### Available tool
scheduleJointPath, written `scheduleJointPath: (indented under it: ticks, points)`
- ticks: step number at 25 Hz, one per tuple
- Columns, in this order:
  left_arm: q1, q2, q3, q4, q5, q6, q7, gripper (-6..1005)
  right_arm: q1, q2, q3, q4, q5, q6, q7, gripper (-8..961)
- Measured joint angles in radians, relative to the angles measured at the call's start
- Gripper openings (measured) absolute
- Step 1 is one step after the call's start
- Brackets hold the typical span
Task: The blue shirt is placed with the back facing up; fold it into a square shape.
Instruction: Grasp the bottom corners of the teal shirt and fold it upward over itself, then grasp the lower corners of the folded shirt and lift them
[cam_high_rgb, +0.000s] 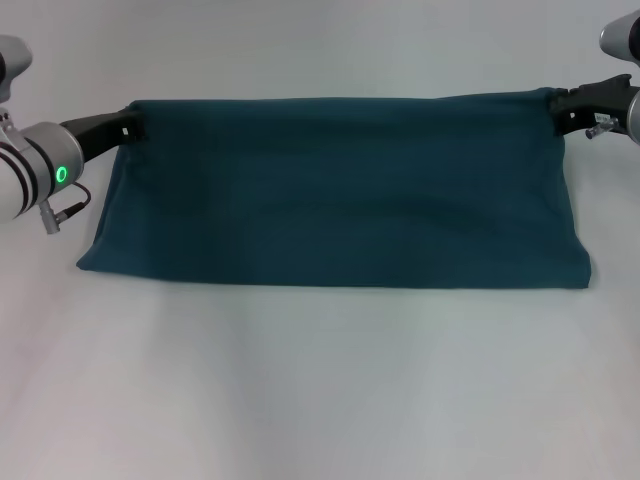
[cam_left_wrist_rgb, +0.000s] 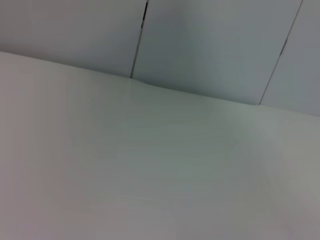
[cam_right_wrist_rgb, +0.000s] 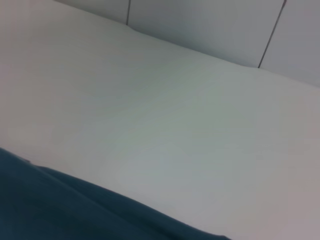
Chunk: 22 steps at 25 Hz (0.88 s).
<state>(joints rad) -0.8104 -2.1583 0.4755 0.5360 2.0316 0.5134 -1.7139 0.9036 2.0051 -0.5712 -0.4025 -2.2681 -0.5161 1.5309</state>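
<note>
You have the shirt (cam_high_rgb: 340, 190) spread as a wide, dark teal band across the middle of the head view, its far edge held up off the white table (cam_high_rgb: 320, 390). Its plain side faces up and no lettering shows. The near edge runs straight across the centre of the frame, and the far edge runs between your two grippers.

Your left gripper (cam_high_rgb: 128, 130) sits at the shirt's upper left corner, its dark fingers meeting the cloth there. Your right gripper (cam_high_rgb: 562, 108) is at the upper right corner, likewise at the fabric's edge. Each looks to be pinching its corner, jaws pressed on the cloth.

The left wrist view gives you only bare table (cam_left_wrist_rgb: 150, 175) and wall panels (cam_left_wrist_rgb: 210, 40). The right wrist view shows a strip of shirt (cam_right_wrist_rgb: 65, 210) in its lower left.
</note>
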Motion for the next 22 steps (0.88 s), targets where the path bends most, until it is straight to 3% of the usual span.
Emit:
scheduleJointPath:
  ticks: [18,20,22]
  points:
    - [-0.005,-0.003,-0.001,-0.012,-0.048,-0.017,-0.001,6,0.003,0.009,-0.001,-0.012,0.006,0.017,-0.063,57]
    - [-0.004,-0.003,-0.002,-0.013,-0.061,-0.038,-0.005,66,-0.001,0.020,-0.001,-0.036,0.006,0.036,-0.077,58]
    - [0.000,-0.004,-0.002,-0.015,-0.074,-0.043,-0.005,126,-0.006,0.031,-0.002,-0.062,0.007,0.051,-0.079,152]
